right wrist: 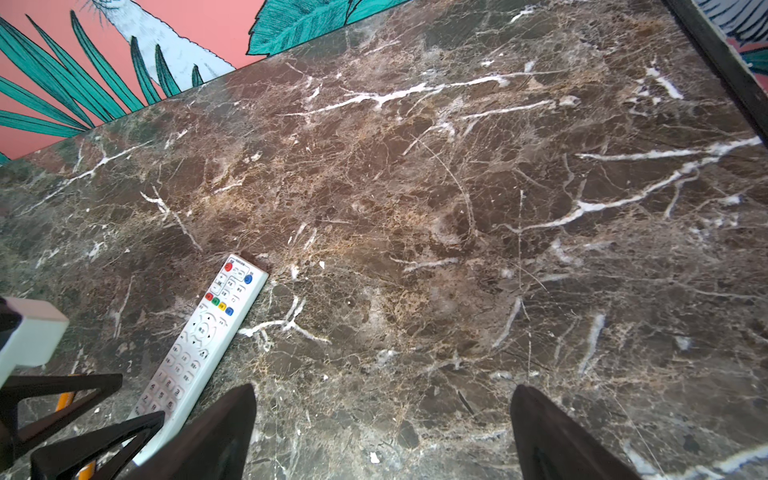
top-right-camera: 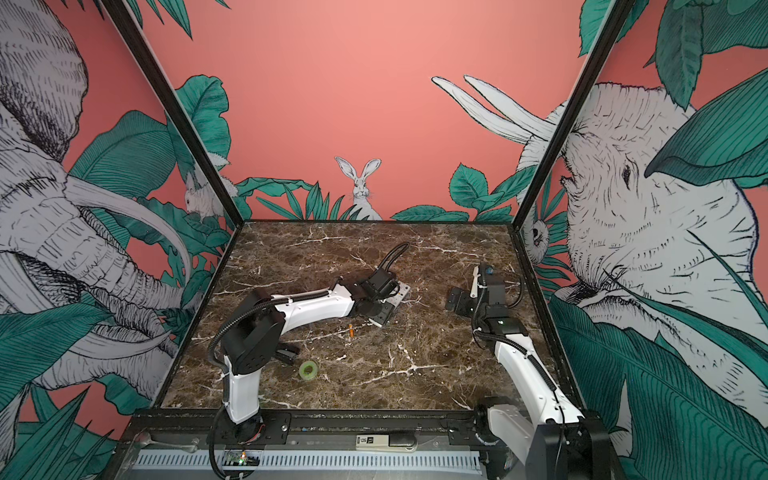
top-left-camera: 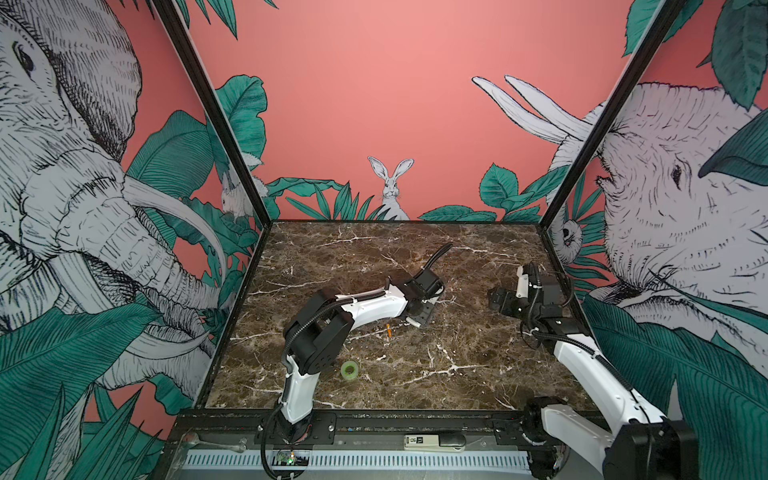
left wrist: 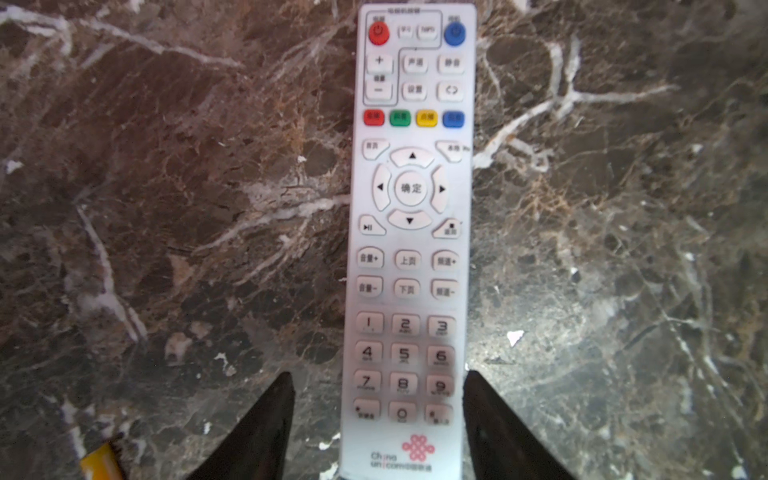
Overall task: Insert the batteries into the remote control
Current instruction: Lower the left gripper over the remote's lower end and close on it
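Observation:
The white remote control lies button side up on the marble, its red-logo end between the fingers of my left gripper. That gripper is open: one finger stands clear of the remote, the other sits at its edge. In the right wrist view the remote control runs under the left gripper. In both top views the arm hides most of the remote. One orange battery lies just in front of the left gripper; it shows at a corner. My right gripper is open over bare marble.
A green tape roll lies near the left arm's base. A white device with a black end rests on the front rail. Black frame posts and printed walls close in the marble table on three sides.

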Robot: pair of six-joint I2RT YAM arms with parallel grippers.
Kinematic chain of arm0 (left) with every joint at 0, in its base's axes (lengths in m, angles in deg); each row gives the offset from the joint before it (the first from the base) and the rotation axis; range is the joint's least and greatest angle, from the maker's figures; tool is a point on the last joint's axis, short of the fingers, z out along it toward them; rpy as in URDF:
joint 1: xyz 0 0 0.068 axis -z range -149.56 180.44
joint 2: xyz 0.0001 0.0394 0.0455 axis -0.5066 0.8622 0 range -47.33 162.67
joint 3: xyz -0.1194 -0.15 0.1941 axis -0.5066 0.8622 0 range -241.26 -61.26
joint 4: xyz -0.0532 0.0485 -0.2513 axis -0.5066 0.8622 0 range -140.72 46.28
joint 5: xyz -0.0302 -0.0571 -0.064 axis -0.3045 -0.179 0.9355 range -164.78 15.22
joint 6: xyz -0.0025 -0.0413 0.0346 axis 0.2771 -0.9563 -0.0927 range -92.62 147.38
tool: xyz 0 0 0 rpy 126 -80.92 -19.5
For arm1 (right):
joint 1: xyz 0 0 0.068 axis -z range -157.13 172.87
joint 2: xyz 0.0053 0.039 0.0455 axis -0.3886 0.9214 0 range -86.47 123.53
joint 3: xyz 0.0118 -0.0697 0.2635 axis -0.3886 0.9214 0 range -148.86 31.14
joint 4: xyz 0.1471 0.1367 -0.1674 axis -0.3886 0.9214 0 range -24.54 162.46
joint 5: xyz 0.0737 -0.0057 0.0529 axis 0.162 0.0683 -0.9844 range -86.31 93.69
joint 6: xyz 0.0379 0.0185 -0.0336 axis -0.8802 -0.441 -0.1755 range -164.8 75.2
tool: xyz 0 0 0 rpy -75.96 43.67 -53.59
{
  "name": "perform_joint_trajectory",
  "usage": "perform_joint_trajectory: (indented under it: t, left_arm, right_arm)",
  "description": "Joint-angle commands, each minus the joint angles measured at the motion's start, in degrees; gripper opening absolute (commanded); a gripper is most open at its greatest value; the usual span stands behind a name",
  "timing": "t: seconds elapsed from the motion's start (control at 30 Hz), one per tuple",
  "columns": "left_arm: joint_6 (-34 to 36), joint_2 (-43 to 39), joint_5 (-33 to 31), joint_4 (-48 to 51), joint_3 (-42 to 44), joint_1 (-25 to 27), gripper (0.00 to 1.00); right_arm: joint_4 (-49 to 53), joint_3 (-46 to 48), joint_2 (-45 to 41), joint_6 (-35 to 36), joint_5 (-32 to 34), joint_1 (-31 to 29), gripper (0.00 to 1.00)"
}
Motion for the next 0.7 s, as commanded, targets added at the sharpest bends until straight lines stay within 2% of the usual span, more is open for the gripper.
perform_joint_trajectory:
  t: [0.0, 0.2, 0.67]
  left_arm:
    - [2.01, -1.00, -0.45, 3.16, -3.73, -0.29, 0.75]
    - [3.42, 3.68, 1.80, 4.26, -8.72, -0.27, 0.89]
    - [3.88, 10.21, 1.99, 5.48, -12.88, -0.23, 0.89]
  right_arm:
    - [-1.46, -0.25, -0.45, -0.79, -0.99, 0.14, 0.98]
    - [-2.05, 0.33, -0.03, -0.94, -1.59, 0.14, 0.98]
    - [-3.78, 1.24, 2.05, -1.02, -3.54, 0.14, 0.98]
